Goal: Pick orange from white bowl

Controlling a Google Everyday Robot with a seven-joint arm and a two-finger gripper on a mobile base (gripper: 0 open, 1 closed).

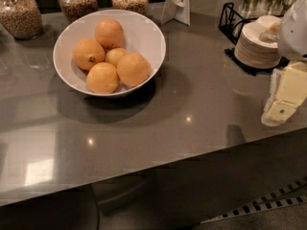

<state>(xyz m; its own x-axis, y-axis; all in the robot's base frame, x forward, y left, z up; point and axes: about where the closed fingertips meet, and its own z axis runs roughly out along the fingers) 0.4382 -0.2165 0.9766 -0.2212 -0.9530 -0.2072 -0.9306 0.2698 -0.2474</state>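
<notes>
Be advised that your pale end effector (280,110), whose opening cannot be told, hangs at the right edge of the glossy grey table (192,109), well apart from the round yellow-orange orange (134,68) packed among four others in the wide white bowl (154,32), so a grasp may dislodge neighbours.

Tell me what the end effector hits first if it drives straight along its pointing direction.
Probably the grey counter right beneath it: the end effector, at the right edge, points downward, far from the white bowl. Depth is unclear.

Open counter (201,95) between gripper (282,110) (far right) and white bowl (144,32)
</notes>
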